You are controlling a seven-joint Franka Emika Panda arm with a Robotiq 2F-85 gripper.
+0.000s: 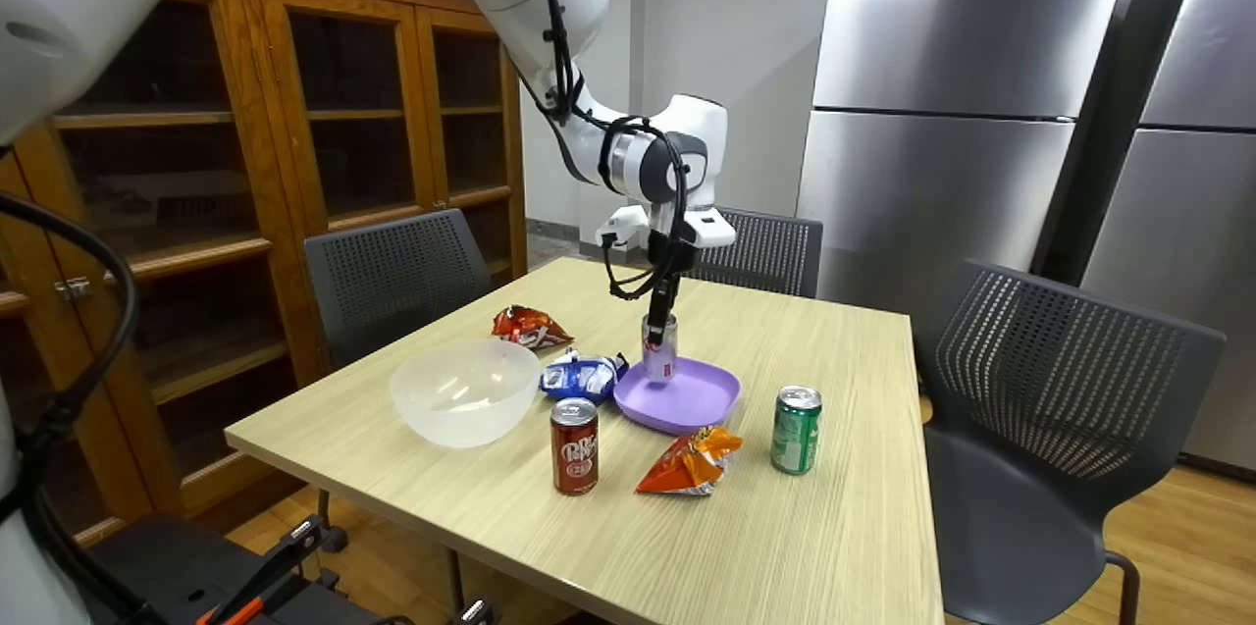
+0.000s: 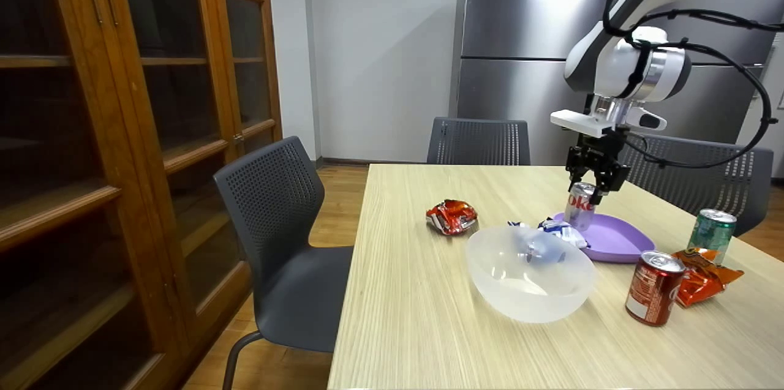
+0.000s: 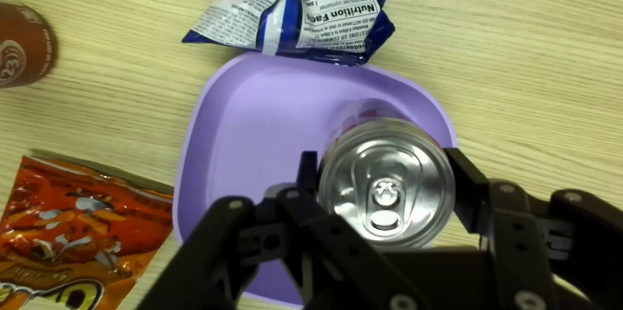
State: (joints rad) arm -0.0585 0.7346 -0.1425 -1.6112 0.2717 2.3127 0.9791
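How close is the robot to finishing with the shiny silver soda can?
Done, it seems: the silver soda can is on or just above the shallow purple plastic plate; I can't tell which. In hand: the black two-fingered gripper grips the can's sides. Left, probably: letting go, as the jaws are closed on it.

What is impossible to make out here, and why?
Silver Coke can: body mostly hidden by its own top, wrist view.
Dr Pepper can: cut off by left edge, wrist view.
Green can: partly hidden by orange snack bag, in an exterior view.
Blue snack bag: partly blurred behind frosted bowl, in an exterior view.
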